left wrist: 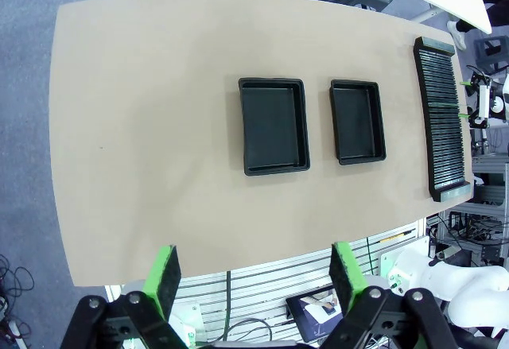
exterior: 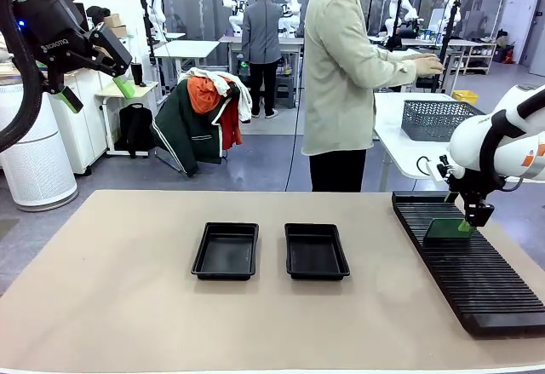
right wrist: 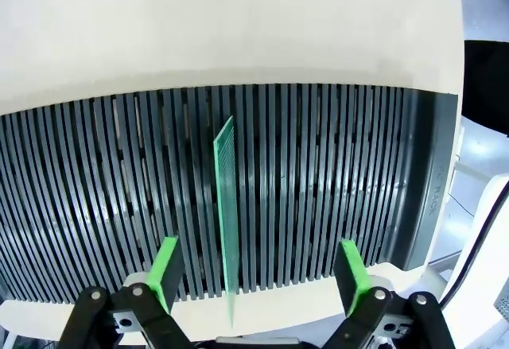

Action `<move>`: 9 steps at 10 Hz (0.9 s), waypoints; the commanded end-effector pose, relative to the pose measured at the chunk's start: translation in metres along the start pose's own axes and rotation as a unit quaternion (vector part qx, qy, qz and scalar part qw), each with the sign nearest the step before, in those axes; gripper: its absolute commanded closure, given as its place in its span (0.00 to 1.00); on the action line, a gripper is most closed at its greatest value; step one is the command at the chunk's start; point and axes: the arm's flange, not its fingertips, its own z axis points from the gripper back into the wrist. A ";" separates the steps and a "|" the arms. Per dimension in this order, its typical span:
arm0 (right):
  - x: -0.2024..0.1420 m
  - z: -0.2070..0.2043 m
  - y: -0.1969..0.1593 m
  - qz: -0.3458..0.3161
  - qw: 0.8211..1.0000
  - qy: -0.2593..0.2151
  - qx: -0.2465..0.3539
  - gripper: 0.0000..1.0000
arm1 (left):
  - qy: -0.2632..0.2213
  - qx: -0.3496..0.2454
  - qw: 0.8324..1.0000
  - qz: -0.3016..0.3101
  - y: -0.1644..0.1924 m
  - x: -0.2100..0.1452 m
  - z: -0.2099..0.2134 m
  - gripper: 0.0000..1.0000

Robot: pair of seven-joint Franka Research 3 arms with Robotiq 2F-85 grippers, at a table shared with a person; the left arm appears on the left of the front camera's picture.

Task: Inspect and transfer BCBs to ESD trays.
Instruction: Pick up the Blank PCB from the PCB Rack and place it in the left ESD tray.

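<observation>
Green BCB point(right wrist: 226, 198) stands edgewise in the black rack point(right wrist: 334, 182); my right jaws straddle it, open, untouching; left jaws open above the tabletop point(left wrist: 159, 126).

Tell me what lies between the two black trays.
Nothing: a bare strip of tan table separates the left tray from the right tray, shown in the front view.

The front camera is facing across the tan flat-topped bench point(exterior: 128, 306) toward a person point(exterior: 341, 76) at twelve o'clock. The left wrist camera is looking down from high above, taking in the whole bench, two shallow rectangular black plastic trays point(left wrist: 274, 126) and a long black ribbed slotted rack point(left wrist: 440, 118) at three o'clock. The right wrist camera is hanging close over that rack, which all three views are sharing.
</observation>
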 end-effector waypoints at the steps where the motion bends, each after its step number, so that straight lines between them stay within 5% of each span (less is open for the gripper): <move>1: -0.004 -0.001 0.000 0.005 1.000 -0.002 0.007 0.00 | -0.001 -0.004 1.000 0.001 0.000 -0.001 -0.001 0.00; 4: -0.007 -0.006 0.000 0.009 1.000 -0.005 0.017 0.00 | -0.001 -0.004 1.000 0.001 0.000 -0.001 -0.001 0.00; 9: -0.011 -0.012 0.000 0.018 0.999 -0.020 0.024 0.22 | -0.001 -0.004 1.000 0.001 0.000 -0.001 -0.001 0.00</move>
